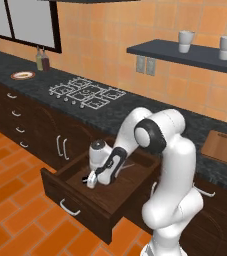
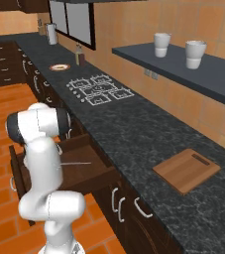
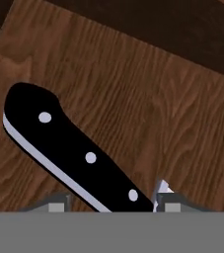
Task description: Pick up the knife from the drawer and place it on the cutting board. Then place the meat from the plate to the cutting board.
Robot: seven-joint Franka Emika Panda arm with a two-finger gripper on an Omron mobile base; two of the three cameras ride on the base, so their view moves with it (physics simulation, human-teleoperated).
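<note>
Black-handled knife (image 3: 79, 153) lies flat on the drawer (image 1: 70, 192) floor, its handle between the hand's (image 1: 91, 179) fingertips (image 3: 170, 197), which stand open around it, probably for lifting toward the cutting board (image 2: 186, 170) on the worktop (image 2: 134, 129) beyond the drawer.

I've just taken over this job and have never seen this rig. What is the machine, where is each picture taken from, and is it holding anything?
The machine is a white robot arm on a driving base in a simulated kitchen. Two pictures come from cameras on the base, behind the arm to its left and right. The third looks along the hand. The arm reaches down into the open drawer. In the hand view its two fingers sit on either side of the black handle of the knife, which lies on the drawer floor. They are open, not gripping it. On the counter lie the cutting board and, far off, the plate.
</note>
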